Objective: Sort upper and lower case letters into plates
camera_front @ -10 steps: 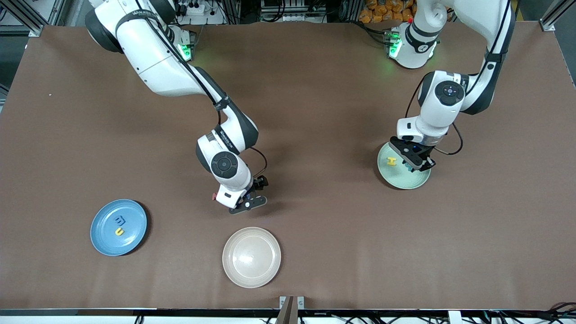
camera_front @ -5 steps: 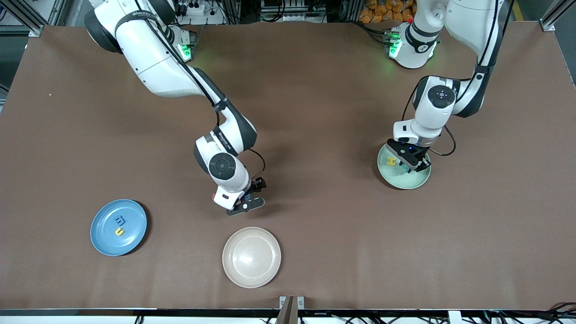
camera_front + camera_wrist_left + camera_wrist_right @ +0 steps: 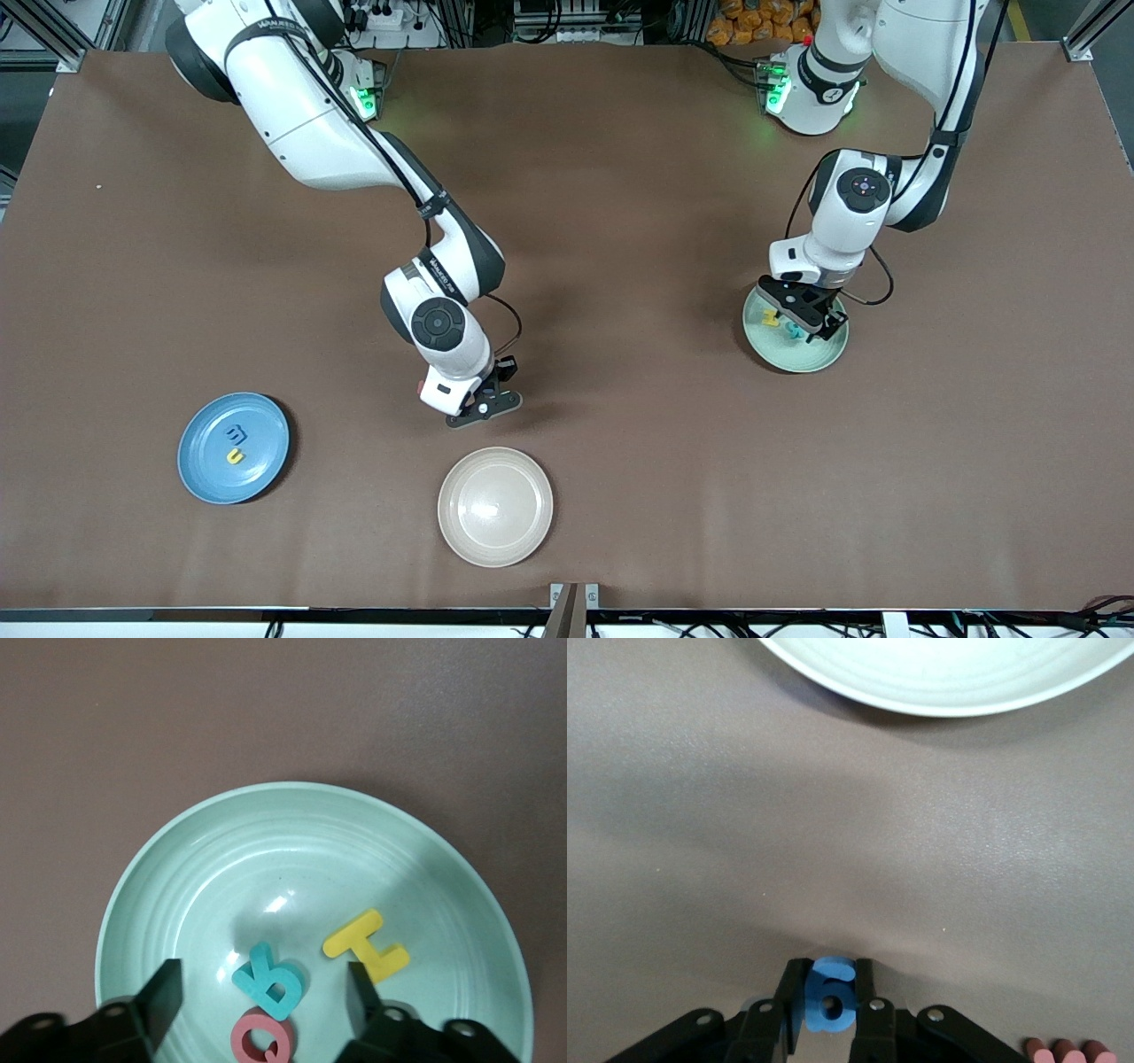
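The mint green plate [image 3: 824, 359] lies toward the left arm's end of the table. It holds a yellow H [image 3: 367, 945], a teal letter [image 3: 270, 981] and a red Q [image 3: 263, 1039]. My left gripper [image 3: 802, 323] hangs open just above them, with nothing between its fingers. My right gripper [image 3: 485, 409] is down at the table, slightly farther from the front camera than the beige plate. It is shut on a small blue letter [image 3: 830, 996] that stands between its fingers. The blue plate [image 3: 234, 447] near the right arm's end holds a blue letter [image 3: 236, 433] and a yellow u [image 3: 235, 457].
A beige plate [image 3: 495, 506] with nothing in it lies close to the right gripper, nearer the front camera. A red letter piece [image 3: 1066, 1051] lies on the brown tabletop beside the right gripper.
My left gripper has opened and let the teal letter fall into the mint plate beside the red Q. My right gripper has closed on the blue letter.
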Controlling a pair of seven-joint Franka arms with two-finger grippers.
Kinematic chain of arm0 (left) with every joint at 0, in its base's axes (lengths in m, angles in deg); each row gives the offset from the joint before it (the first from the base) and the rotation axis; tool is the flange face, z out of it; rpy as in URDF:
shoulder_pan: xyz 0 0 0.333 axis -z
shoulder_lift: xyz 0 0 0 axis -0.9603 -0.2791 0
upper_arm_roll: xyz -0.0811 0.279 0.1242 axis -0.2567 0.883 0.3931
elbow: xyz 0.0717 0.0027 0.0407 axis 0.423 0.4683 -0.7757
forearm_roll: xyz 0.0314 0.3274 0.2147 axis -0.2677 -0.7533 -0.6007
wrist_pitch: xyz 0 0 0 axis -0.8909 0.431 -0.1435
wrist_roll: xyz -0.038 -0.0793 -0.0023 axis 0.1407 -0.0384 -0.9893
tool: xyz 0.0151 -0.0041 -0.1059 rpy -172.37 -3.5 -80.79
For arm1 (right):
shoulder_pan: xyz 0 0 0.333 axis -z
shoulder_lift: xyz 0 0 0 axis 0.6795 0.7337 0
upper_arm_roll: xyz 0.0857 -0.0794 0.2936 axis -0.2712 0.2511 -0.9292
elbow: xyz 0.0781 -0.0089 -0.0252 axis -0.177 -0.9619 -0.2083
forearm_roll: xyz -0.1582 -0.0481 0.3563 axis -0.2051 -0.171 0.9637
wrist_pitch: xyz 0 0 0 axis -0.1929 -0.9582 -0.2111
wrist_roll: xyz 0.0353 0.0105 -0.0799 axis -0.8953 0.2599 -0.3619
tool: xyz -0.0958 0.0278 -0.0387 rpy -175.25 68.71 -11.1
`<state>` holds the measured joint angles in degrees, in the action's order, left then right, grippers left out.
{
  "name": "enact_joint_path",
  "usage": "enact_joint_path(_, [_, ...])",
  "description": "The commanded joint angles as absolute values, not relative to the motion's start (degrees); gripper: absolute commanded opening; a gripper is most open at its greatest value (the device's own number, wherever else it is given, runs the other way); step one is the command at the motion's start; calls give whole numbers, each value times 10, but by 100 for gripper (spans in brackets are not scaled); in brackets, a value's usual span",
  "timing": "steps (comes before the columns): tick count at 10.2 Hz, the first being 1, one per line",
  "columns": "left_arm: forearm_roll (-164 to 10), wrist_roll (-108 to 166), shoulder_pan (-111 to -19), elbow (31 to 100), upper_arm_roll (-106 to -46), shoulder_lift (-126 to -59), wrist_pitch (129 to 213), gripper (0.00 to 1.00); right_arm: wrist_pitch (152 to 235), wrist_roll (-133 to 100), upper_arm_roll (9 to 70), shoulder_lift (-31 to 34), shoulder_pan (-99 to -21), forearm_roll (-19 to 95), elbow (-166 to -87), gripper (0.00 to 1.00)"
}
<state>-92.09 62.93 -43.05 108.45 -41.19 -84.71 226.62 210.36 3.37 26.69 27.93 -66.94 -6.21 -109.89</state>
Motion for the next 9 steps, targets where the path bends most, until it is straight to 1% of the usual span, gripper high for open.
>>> enact_joint_path(1, [-925,530,-429,1092,-438,-826,2269,100,2111,30,275,274,-669,-73,-1099,0])
enact_joint_path(2, [-925,425,-425,1087,-462,-829,2262,100,2107,34,277,265,-671,-71,-1099,0])
enact_joint_path(3, [-925,333,-419,1074,-489,-834,2253,100,2104,36,295,253,-679,-66,-1099,0])
enact_joint_path(4, [-925,249,-412,1053,-513,-838,2233,100,2104,35,322,239,-682,-57,-1100,0])
enact_joint_path(5, [-925,162,-402,1027,-539,-847,2218,100,2099,35,326,225,-671,-50,-1103,0])
enact_joint_path(7, [-927,30,-389,958,-585,-892,2215,100,2072,35,349,208,-640,-50,-1101,0])
enact_joint_path(8, [-929,13,-366,910,-587,-929,2215,100,2064,35,350,205,-608,-52,-1103,0])
enact_joint_path(9, [-928,3,-344,850,-585,-968,2215,100,2040,33,351,200,-579,-56,-1105,0])
